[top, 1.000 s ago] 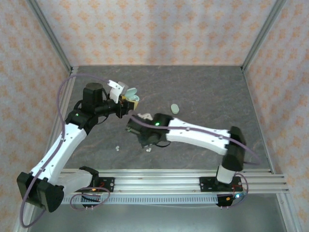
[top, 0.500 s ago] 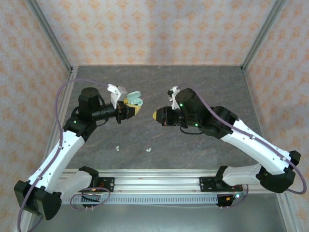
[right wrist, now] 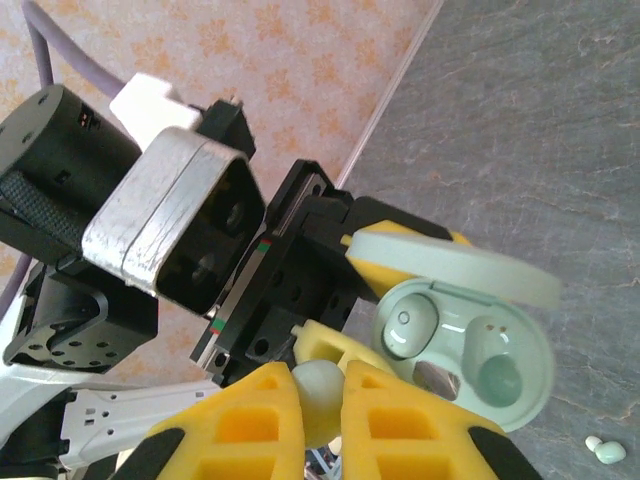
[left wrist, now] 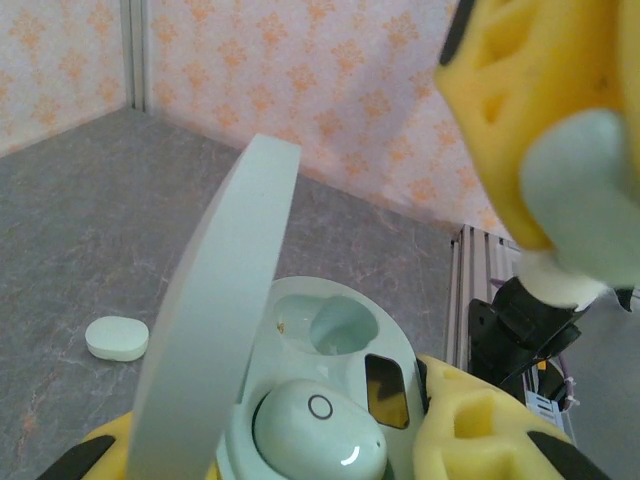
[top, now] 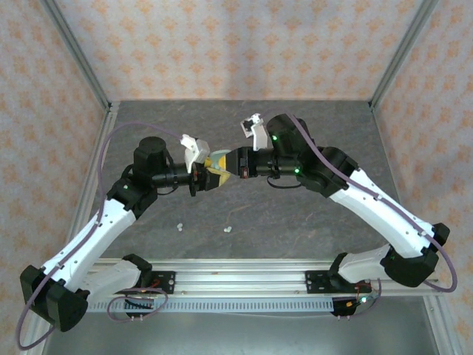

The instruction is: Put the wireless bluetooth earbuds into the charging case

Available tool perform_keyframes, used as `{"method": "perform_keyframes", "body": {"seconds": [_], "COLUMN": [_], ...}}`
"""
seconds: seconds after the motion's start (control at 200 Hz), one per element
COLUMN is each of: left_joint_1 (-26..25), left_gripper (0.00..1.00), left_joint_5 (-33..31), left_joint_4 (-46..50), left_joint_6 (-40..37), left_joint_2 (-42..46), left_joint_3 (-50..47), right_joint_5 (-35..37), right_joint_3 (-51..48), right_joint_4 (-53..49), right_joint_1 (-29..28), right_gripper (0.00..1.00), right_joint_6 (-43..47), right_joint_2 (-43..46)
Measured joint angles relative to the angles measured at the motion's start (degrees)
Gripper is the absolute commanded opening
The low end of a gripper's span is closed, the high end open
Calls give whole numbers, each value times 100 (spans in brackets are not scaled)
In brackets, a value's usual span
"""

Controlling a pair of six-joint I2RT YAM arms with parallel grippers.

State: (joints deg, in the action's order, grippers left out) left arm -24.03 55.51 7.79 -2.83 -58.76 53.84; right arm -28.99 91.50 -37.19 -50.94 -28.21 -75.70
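Note:
My left gripper [top: 209, 172] is shut on the pale green charging case [left wrist: 380, 345], held above the table with its lid [left wrist: 215, 320] swung open. One earbud [left wrist: 318, 430] sits in the near socket; the far socket [left wrist: 340, 325] is empty. Facing it, my right gripper [right wrist: 318, 385] is shut on a small pale earbud [right wrist: 320, 398], a short way from the case [right wrist: 470, 350] and not touching it. The same pinched earbud [left wrist: 580, 190] hangs at the upper right of the left wrist view. Two loose earbuds [top: 179, 226] [top: 228, 230] lie on the table.
A second, closed pale green case [left wrist: 117, 338] lies on the grey table [top: 318, 133] beyond the held one. A loose earbud [right wrist: 605, 450] rests on the table below the case. The aluminium rail [top: 244, 279] runs along the near edge, and patterned walls enclose the other sides.
My right arm has lifted higher above the table, facing the left gripper, with an earbud pinched in it. The left gripper with the open case has shifted slightly right.

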Motion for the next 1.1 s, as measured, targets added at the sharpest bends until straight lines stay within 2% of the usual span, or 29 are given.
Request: {"method": "perform_keyframes", "body": {"seconds": [0.495,1.101], "left_joint_1": [-74,-111], "left_gripper": [0,0], "left_joint_5": [4,4], "left_joint_4": [-214,-216], "left_joint_6": [149,149], "left_joint_2": [-13,-55], "left_joint_3": [0,11], "right_joint_5": [-39,66], "right_joint_3": [-380,-310], "right_joint_4": [0,-214], "right_joint_1": [103,203], "right_gripper": [12,12], "right_joint_6": [205,629], "right_joint_2": [13,28]}}
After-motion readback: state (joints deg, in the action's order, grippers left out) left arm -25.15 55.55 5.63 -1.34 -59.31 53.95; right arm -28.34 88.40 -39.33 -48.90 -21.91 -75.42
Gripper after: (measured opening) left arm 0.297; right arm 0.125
